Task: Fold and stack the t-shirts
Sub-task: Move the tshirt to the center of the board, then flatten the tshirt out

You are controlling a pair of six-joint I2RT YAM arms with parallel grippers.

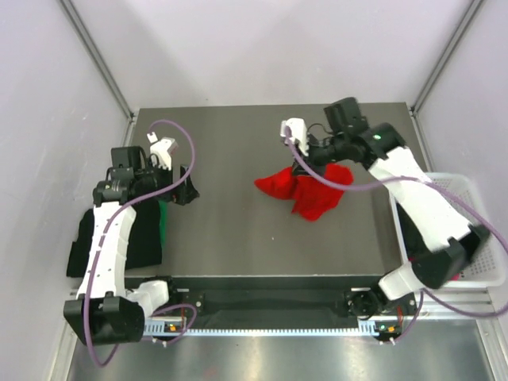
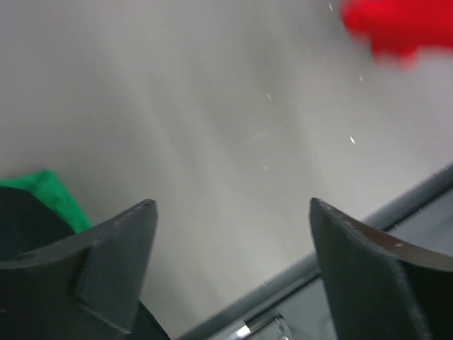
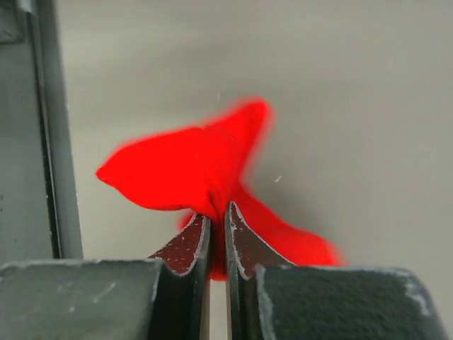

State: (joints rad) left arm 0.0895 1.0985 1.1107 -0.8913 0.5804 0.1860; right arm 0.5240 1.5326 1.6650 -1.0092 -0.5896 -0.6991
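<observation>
We see the right gripper [image 3: 218, 212] clamped tight on the red t-shirt [image 3: 180, 166] left of the basket [image 1: 456, 178], the left gripper [image 2: 232, 207] farther left, spread wide, empty.

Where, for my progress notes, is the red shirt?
In the top view, the red shirt is bunched right of the middle of the table, pinched between the right fingers.

Table [image 1: 238, 238] from above, near edge at 6 o'clock.
A loose shirt [image 1: 313, 194] is over the table toward 2 o'clock, its top pinched in the right gripper [image 1: 303, 168] just behind it. Stacked shirts [image 1: 83, 242] lie at 9 o'clock by the table's left edge, under the left arm [image 1: 107, 238]. The left gripper [image 1: 189, 184] is just beside them, toward the centre. A basket [image 1: 476, 198] sits off the right edge at 4 o'clock.
</observation>
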